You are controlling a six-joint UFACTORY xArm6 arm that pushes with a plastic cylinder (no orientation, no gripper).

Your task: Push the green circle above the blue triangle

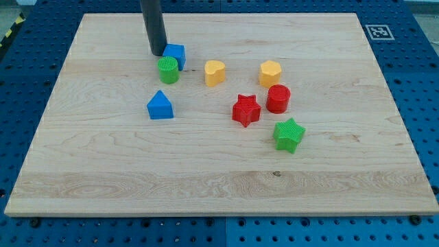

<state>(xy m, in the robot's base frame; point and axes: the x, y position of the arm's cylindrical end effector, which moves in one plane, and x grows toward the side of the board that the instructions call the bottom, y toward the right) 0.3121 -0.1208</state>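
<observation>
The green circle (168,70) stands upper left of the board's middle, touching a blue cube (175,55) just behind it to the right. The blue triangle (160,106) lies below the green circle, a short gap apart. My tip (157,53) rests on the board just left of the blue cube and just above and left of the green circle, close to both.
A yellow heart (215,72) and a yellow hexagon (270,73) lie right of the green circle. A red star (245,110), a red cylinder (278,99) and a green star (289,135) lie further right and lower. The wooden board (103,171) sits on a blue pegboard.
</observation>
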